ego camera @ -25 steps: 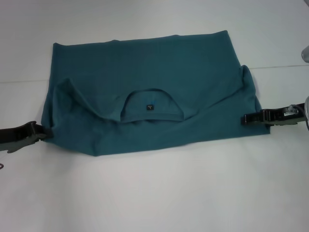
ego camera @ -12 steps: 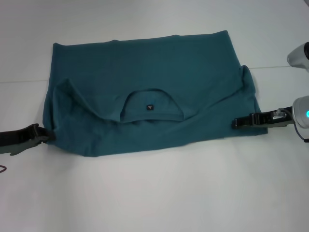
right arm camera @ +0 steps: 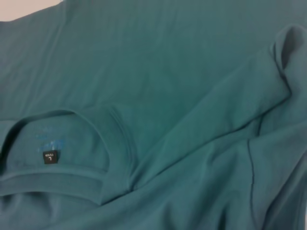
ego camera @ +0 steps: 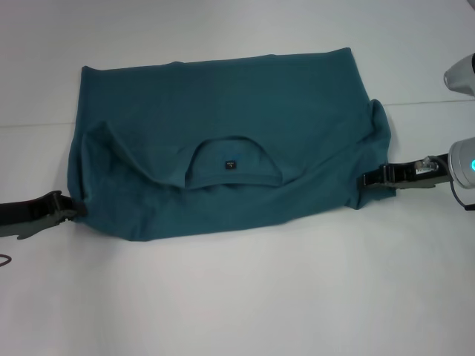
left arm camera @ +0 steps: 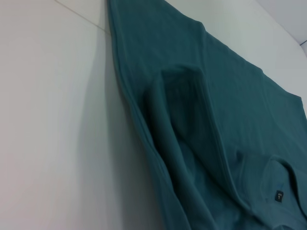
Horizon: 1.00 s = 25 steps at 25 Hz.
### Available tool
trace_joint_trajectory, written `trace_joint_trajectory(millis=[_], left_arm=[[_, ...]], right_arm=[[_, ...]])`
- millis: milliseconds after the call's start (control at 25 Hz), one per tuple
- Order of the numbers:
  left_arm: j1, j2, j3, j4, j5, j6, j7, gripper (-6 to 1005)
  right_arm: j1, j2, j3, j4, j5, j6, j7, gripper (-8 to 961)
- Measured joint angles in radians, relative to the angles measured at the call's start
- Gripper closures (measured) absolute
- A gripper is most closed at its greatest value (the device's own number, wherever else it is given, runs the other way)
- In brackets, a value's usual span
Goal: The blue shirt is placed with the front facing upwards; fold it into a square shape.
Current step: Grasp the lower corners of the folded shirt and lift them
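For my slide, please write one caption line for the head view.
Folded blue shirt on white table, left gripper and right gripper at its side edges.

Plain teal-blue shirt, no print showing, with small dark neck tag inside collar. White table. Black fingers at 3 and 9 o'clock on right gripper and left gripper.

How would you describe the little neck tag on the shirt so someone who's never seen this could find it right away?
On the white table lies the blue shirt, folded across. Near its middle the round ribbed collar arches open, and inside sits the neck tag: a small dark square, the only dark mark on the plain teal cloth.
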Motion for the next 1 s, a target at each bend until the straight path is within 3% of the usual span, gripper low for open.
trace_joint_trajectory(millis=[520, 640, 880, 1000], left_arm=[[-0.002, 0.003, -0.006, 0.0, 0.0, 0.001, 0.0, 932], [-0.005, 0.004, -0.006, -0.003, 0.0, -0.001, 0.0, 932], [-0.008, 0.009, -0.007, -0.007, -0.001, 0.002, 0.0, 932], [-0.005, 0.014, -0.007, -0.004, 0.003, 0.034, 0.0, 932]], right_arm=[[-0.017, -0.014, -0.001, -0.046, -0.001, -0.038, 0.016, 750], [-0.016, -0.016, -0.006, -0.044, -0.002, -0.036, 0.017, 953], [-0.017, -0.03, -0.008, -0.049, -0.002, -0.064, 0.028, 953], [-0.019, -0.054, -0.008, -0.062, -0.004, -0.144, 0.031, 953]])
